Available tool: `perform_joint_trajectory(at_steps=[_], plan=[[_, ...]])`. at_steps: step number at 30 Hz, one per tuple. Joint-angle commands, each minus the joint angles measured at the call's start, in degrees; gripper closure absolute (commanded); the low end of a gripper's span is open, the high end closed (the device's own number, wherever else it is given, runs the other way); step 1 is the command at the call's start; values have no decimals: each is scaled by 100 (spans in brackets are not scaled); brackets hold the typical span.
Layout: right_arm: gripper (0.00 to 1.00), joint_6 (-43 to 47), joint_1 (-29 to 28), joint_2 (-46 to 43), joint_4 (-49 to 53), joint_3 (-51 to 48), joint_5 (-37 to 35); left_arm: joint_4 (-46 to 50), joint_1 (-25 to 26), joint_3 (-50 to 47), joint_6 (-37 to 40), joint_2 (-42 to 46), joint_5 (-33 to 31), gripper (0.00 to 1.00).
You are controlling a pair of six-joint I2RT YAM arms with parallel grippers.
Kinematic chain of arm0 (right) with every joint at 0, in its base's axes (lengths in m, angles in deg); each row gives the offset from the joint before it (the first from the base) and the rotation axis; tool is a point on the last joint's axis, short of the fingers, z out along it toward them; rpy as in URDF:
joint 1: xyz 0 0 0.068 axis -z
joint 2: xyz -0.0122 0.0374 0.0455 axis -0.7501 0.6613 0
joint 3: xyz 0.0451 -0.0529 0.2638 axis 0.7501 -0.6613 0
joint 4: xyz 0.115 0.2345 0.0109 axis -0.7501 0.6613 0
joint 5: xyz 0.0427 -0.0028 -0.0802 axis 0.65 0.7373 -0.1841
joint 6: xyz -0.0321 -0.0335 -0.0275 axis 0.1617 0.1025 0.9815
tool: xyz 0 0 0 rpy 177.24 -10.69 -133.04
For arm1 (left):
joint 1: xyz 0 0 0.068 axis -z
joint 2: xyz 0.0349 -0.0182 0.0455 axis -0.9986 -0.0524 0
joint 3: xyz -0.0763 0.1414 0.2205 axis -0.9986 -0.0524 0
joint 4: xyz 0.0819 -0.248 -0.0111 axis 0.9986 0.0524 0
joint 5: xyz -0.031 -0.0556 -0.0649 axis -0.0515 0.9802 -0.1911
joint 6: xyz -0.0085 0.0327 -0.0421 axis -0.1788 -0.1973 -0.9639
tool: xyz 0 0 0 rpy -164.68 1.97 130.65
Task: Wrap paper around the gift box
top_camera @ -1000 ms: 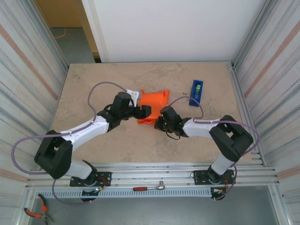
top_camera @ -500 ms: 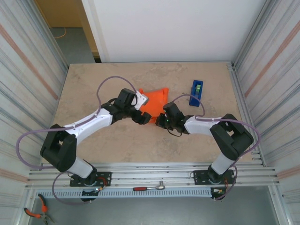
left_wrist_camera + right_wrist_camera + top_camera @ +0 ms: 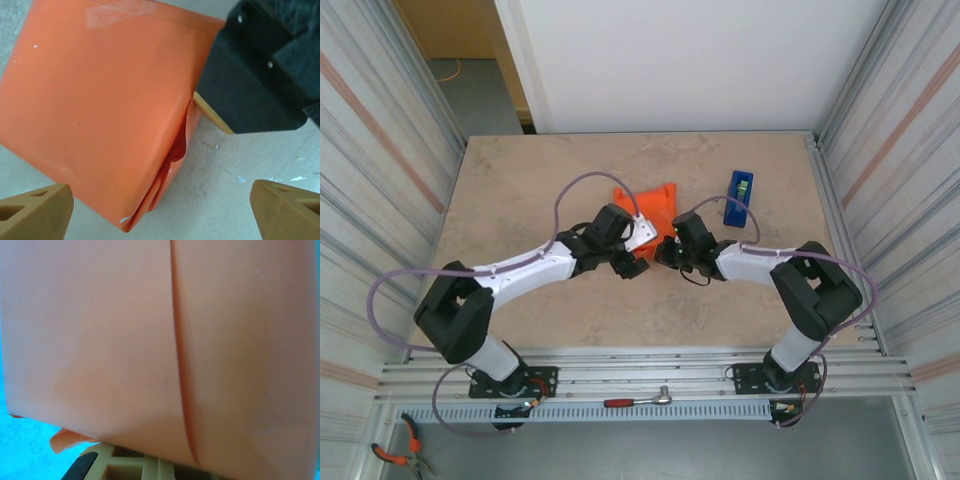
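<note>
The paper (image 3: 652, 205) is being seen folded into a box-shaped parcel beyond the table's (image 3: 520, 190) middle; what is inside it is being hidden. Bare table is being left all round, with the blue tape dispenser (image 3: 739, 196) apart to its right. The left gripper (image 3: 160, 210) is being held spread wide just beside the parcel's near corner, gripping nothing. The right gripper (image 3: 665, 250) is being pressed together, one finger (image 3: 212, 115) touching the parcel's folded side; whether paper is being pinched cannot be told.
</note>
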Motion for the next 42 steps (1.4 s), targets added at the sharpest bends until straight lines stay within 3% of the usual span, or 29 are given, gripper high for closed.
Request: perform_joint_trajectory(at_steps=[1, 17, 26, 34, 42], plan=[[100, 177, 59, 6, 99, 212, 89, -217, 5, 147, 445, -214, -477, 8], [100, 203, 191, -13, 159, 234, 160, -738, -22, 263, 648, -805, -774, 7], [100, 206, 198, -245, 211, 87, 169, -780, -93, 394, 605, -1076, -697, 34], [100, 185, 280, -468, 101, -441, 124, -794, -101, 417, 517, -1173, -574, 41], [100, 124, 313, 27, -201, -331, 245, -866, -101, 289, 447, -1085, -533, 41]])
